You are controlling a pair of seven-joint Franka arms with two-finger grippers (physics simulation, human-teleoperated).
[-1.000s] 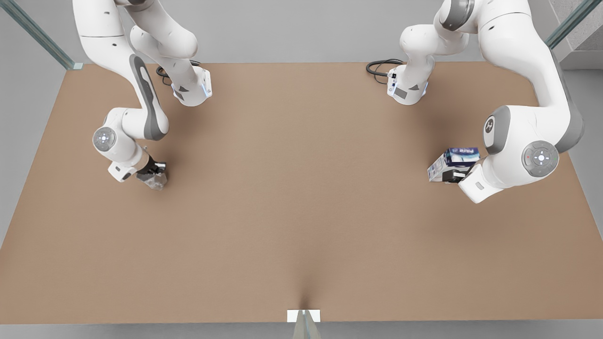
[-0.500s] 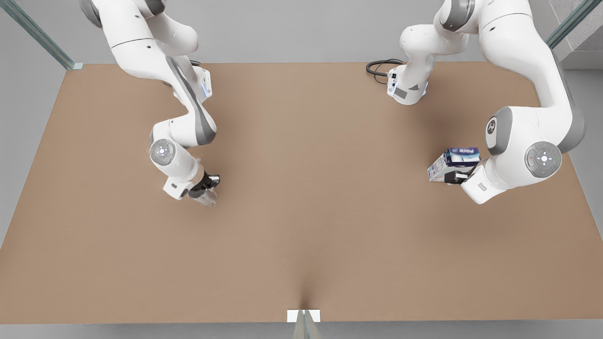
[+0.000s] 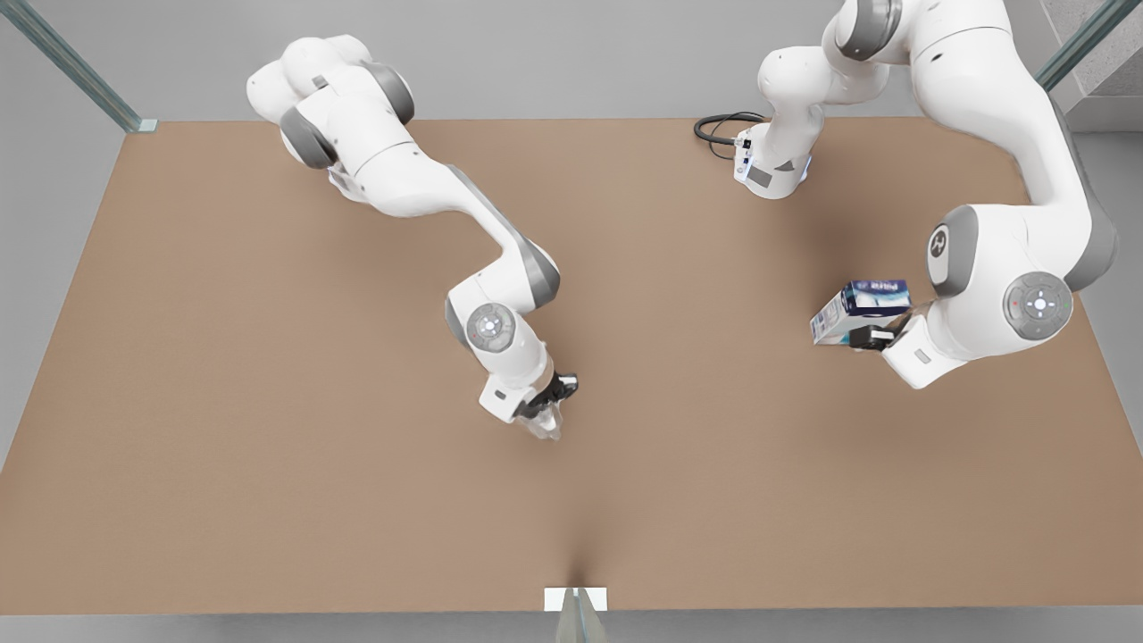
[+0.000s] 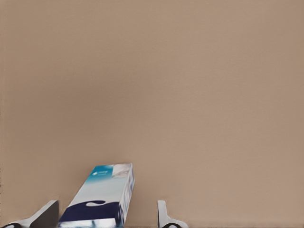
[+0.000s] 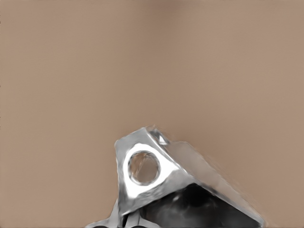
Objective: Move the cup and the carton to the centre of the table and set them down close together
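Observation:
The silvery faceted cup [image 3: 546,425] hangs near the middle of the tan table [image 3: 268,464], with my right gripper [image 3: 554,404] shut on it. In the right wrist view the cup [image 5: 156,175] shows its angular sides and a round hole, just above the tabletop. The white carton [image 3: 859,310] with a dark blue top band stands far off at the front view's right. My left gripper [image 3: 866,338] is open with the carton [image 4: 102,199] between its fingers [image 4: 164,216]. The carton sits close to one finger and apart from the other.
A black cable [image 3: 719,134] lies by the arm base [image 3: 770,174] at the back edge. A small white marker [image 3: 576,598] sits at the table's front edge. Wide bare tabletop separates the cup from the carton.
My right gripper has carried the cup from the front view's left side to near the table's middle. The left arm shifted only slightly and the carton stayed put.

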